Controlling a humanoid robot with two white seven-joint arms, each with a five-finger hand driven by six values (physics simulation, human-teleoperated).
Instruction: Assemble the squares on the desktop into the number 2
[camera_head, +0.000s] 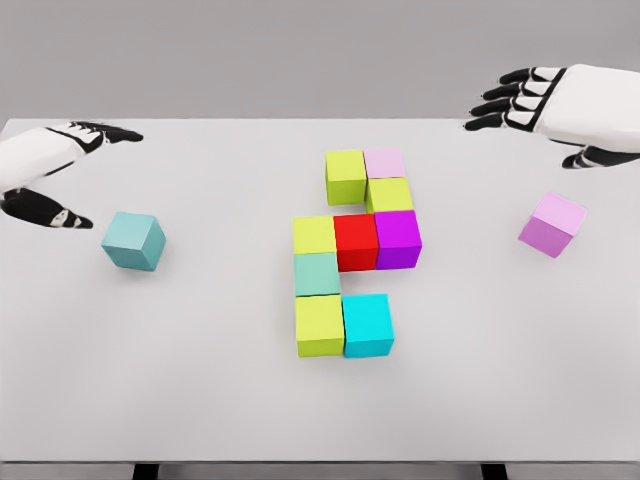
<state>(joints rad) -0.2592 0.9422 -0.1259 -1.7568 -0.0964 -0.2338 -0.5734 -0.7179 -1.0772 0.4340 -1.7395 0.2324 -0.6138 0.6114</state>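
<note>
Several coloured cubes form a stepped shape mid-table: a yellow-green cube (345, 175) and pale pink cube (385, 163) on top, a yellow-green cube (390, 194) below, then a row of yellow-green (314, 235), red (355, 240) and magenta (397, 238), a teal-green cube (317, 273), and a bottom row of yellow-green (319, 324) and cyan (367, 324). A loose teal cube (133, 241) lies at the left, just right of my open left hand (75, 170). A loose violet cube (553, 224) lies at the right, below my open right hand (530, 115). Neither hand touches a cube.
The white table (200, 380) spans the view; its far edge runs behind both hands and its near edge lies along the bottom. Grey backdrop behind.
</note>
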